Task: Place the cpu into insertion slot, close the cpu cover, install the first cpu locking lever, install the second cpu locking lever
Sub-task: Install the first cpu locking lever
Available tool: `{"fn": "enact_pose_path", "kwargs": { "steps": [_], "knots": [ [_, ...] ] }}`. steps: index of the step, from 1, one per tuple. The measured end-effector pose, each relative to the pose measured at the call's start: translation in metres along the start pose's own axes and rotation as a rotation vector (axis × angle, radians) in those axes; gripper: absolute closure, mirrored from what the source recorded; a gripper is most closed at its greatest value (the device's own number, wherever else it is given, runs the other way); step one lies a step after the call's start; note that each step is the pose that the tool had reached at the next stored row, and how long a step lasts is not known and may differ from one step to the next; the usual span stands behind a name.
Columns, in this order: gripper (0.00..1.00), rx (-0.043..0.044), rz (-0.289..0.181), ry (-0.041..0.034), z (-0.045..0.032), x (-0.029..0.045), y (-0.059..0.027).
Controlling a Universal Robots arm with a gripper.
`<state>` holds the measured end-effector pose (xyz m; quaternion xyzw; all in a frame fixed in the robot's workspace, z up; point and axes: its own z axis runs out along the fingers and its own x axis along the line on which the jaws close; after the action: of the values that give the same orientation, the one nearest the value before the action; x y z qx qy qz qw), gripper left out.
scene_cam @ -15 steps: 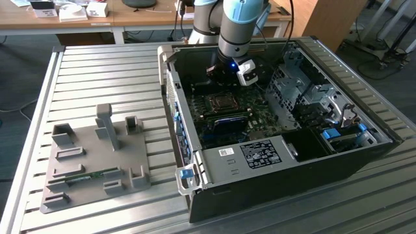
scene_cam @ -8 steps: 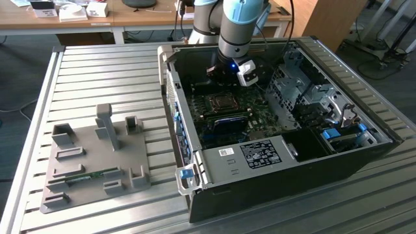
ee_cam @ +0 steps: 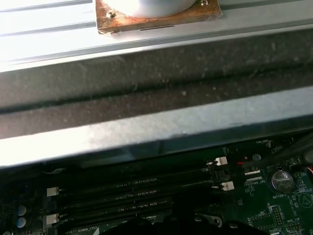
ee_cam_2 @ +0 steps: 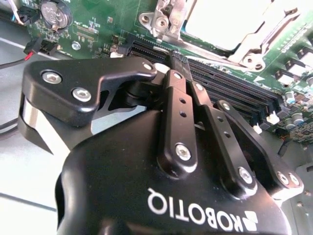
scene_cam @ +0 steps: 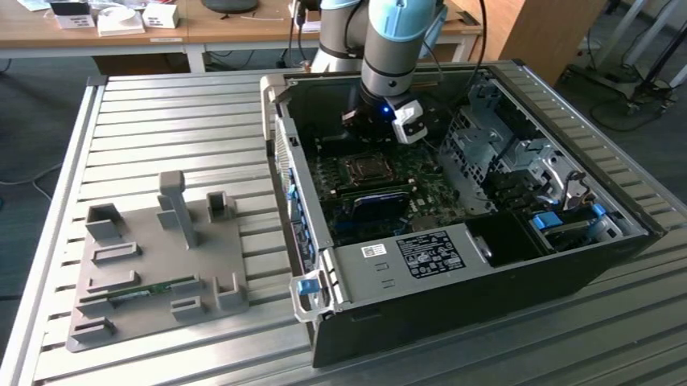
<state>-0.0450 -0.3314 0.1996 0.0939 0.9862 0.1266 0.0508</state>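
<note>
The black gripper (ee_cam_2: 168, 61) hangs low inside the open computer case (scene_cam: 601, 265); its fingers look pressed together, holding nothing; just beside it on the green motherboard (ee_cam_2: 105, 29) lies the shiny square cpu cover (ee_cam_2: 230, 24), flat over the insertion slot (scene_cam: 363, 167).

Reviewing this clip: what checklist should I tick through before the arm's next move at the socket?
1. Gripper inside the open black computer case: ok.
2. Square metal-rimmed socket on the dark green motherboard uncovered in the exterior view: ok.
3. Silvery square cpu seated flat: cannot tell.
4. Silvery metal cover frame fully closed: cannot tell.
5. Clearance over the long black memory slots: cannot tell.
</note>
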Motion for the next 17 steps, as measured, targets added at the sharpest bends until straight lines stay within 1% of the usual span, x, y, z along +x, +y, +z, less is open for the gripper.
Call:
{"fn": "enact_pose_path", "kwargs": {
  "steps": [2,17],
  "knots": [
    [0.89,0.0003,-0.001,-0.0027,0.0002,0.0001,-0.0001],
    [0.89,0.0003,0.014,-0.0064,0.0006,0.0007,0.0018]
  ]
}}
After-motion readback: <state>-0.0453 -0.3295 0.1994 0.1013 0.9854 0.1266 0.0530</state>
